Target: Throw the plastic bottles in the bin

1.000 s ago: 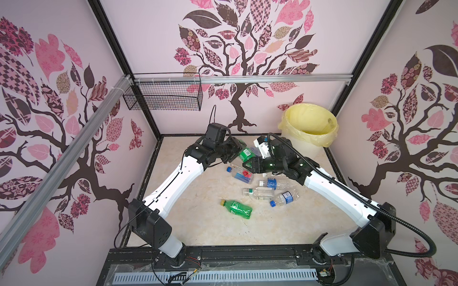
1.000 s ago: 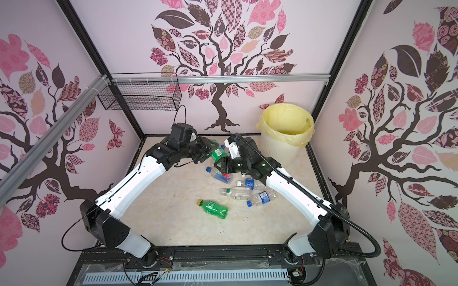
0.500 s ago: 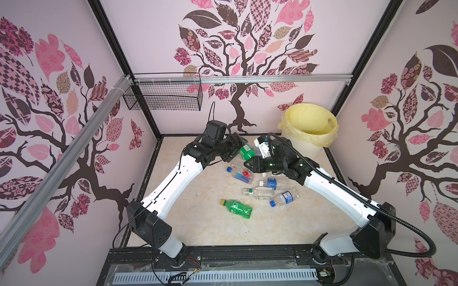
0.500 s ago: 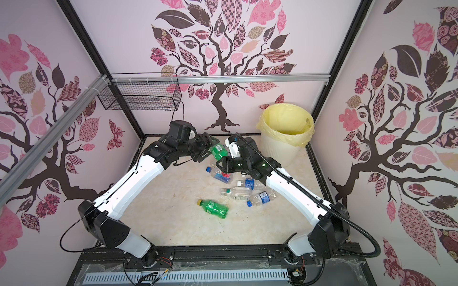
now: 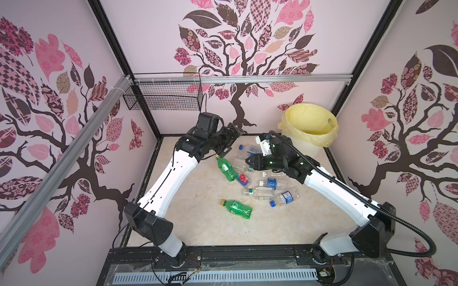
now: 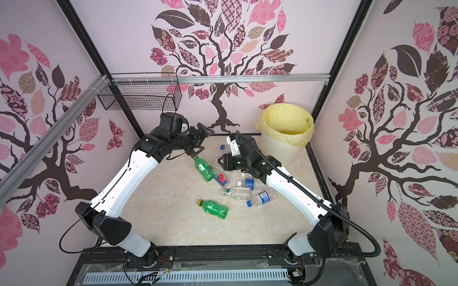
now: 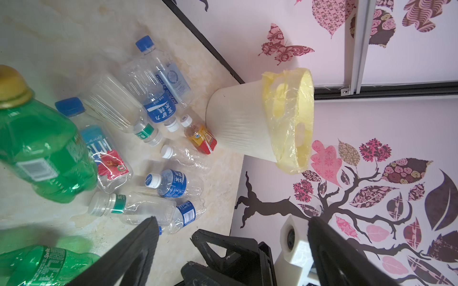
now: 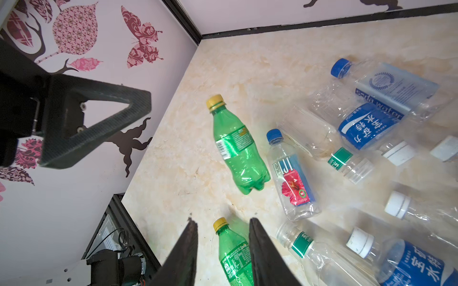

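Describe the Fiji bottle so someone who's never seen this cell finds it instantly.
Start at the yellow-lined white bin in the back right corner; plastic bottles are scattered on the floor before it. On the scatter's left side, beside the farther green bottle, lies the Fiji bottle. Alone among them, its label carries a red flower.

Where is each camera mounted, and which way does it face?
Top views: high at the front, looking down on bottles, bin, left arm and right arm.
Left wrist: on the left arm, facing the bin across the bottles; the open left end effector shows.
Right wrist: on the right arm, facing the left wall; the right end effector and left end effector show.
Shared: both wrist views show the flower-label bottle.
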### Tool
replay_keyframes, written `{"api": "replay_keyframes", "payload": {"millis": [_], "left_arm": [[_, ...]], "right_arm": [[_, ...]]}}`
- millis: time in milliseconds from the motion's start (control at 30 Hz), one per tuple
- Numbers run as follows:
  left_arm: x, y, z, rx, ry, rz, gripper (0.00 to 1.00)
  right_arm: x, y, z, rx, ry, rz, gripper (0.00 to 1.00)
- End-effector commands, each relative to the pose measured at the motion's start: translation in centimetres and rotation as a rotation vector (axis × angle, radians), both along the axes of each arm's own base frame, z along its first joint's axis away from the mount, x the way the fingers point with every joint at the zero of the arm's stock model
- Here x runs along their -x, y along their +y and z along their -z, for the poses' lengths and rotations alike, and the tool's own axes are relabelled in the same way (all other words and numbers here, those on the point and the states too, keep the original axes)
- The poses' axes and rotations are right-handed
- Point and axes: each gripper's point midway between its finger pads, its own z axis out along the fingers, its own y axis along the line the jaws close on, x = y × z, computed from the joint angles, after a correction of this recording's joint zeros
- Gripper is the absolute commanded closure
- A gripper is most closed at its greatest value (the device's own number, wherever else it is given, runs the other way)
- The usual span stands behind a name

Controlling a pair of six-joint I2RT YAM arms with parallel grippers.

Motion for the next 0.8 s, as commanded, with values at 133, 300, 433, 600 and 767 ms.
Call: {"api": "replay_keyframes", "payload": {"millis": [133, 300, 433, 600, 767], "left_arm": [[1.1, 4.7, 2.3, 0.001, 0.034, -0.115, 0.03], [0.1, 9.6, 4.7, -0.067, 0.070, -0.267, 0.03], [-0.7, 13.6, 7.8, -0.163, 0.165, -0.394, 0.03], [1.6, 17.5, 13.5, -0.413, 0.423, -0.389, 0.03], [5.7, 20.7, 18.0, -0.646, 0.613, -0.323, 0.03]], "right_arm": [[-0.6, 0.1, 2.0, 0.054, 0.066, 0.015, 0.57], [-0.5, 0.4, 3.3, 0.060, 0.106, 0.001, 0.40], [-0.2, 0.4, 3.6, 0.069, 0.119, -0.005, 0.20], [0.2, 0.0, 3.1, 0.083, 0.105, -0.016, 0.00], [0.6, -0.4, 3.2, 0.088, 0.099, -0.016, 0.01]]}}
